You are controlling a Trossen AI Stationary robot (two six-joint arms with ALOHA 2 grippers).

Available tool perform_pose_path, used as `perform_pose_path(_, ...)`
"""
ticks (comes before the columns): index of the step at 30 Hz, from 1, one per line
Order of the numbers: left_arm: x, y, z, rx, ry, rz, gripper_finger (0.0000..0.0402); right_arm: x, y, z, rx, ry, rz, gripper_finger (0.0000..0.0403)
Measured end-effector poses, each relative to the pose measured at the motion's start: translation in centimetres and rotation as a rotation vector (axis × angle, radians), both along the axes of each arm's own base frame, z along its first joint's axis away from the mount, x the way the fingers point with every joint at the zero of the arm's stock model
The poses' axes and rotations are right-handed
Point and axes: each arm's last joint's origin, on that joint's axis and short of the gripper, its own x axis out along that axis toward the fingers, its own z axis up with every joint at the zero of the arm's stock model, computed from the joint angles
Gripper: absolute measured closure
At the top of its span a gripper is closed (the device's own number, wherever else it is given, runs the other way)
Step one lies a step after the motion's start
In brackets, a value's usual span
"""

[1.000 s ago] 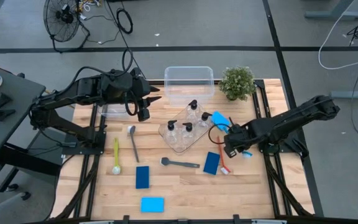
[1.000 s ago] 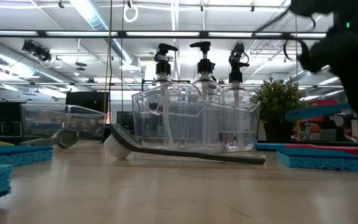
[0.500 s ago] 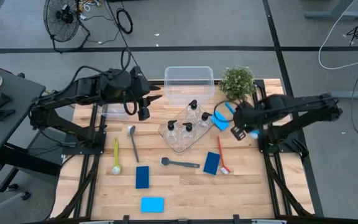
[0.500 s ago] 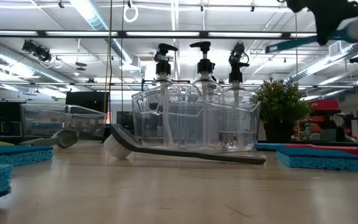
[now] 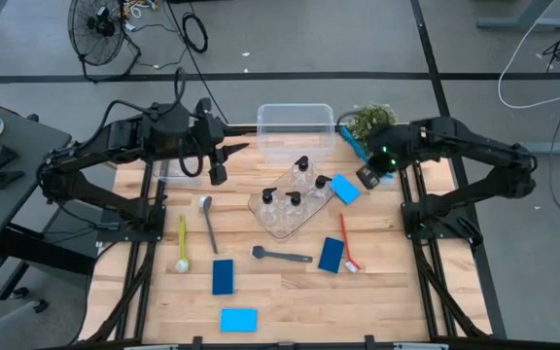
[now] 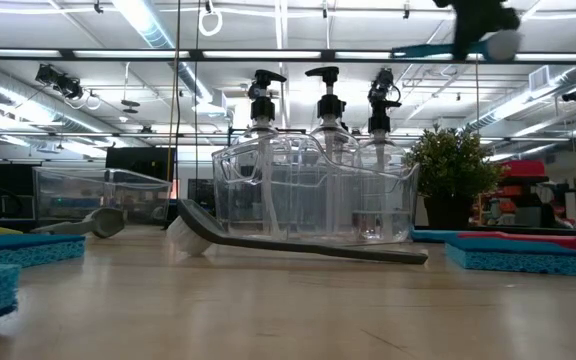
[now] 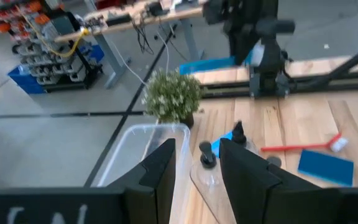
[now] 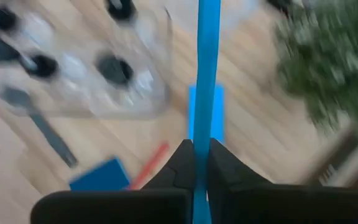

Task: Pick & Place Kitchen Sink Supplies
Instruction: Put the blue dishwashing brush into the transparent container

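My right gripper (image 5: 368, 165) is shut on a blue long-handled brush (image 5: 351, 142), high above the far right of the table, beside the potted plant (image 5: 372, 121). In the low view the brush (image 6: 428, 48) shows near the picture's top, its white head (image 6: 504, 43) behind the gripper (image 6: 476, 28). My left gripper (image 5: 217, 163) hangs open and empty over the far left, next to the clear bin (image 5: 296, 119). Several pump bottles (image 5: 295, 199) stand in a clear tray (image 5: 278, 222). My right gripper pinches the blue brush's handle (image 8: 205, 134) between its two fingers (image 8: 182, 163), near the head end. The fingers slant steeply down from above. The long free part of the handle (image 8: 208, 56) runs out past the fingertips. The brush is lifted clear, about level.
On the table lie a light-blue sponge (image 5: 344, 188), dark-blue sponges (image 5: 332, 255) (image 5: 223, 276), another light-blue sponge (image 5: 238, 319), a red brush (image 5: 348, 243), two grey brushes (image 5: 282, 256) (image 5: 208, 222) and a yellow-green brush (image 5: 182, 243). Bare wood shows at the near right.
My right gripper has risen from just above the table's right side and swung toward the far edge, to beside the plant, turning as it went. It stays shut on the blue brush, which has gone up with it, clear of the table.
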Motion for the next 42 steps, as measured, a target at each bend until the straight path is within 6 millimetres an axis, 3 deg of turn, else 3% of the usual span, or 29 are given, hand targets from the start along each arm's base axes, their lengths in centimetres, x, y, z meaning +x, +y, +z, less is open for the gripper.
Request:
perform_pose_path(7,0.0,0.0,0.0,0.003,-0.001,0.006,0.0273,2.6,-2.8,0.8,-0.098,-0.199,0.082,0.0393)
perform_pose_path(20,0.0,0.1,-0.1,0.014,0.007,0.042,0.0273,6.9,-9.1,-0.8,-0.277,-0.243,0.196,0.0393)
perform_pose_path(31,0.0,0.1,-0.1,0.014,0.007,0.042,0.0273,9.4,-13.8,-4.1,-0.324,-0.172,0.286,0.0393)
perform_pose_path(42,0.0,0.1,-0.1,0.013,0.006,0.042,0.0273,11.8,-16.2,-8.1,-0.307,-0.074,0.334,0.0390)
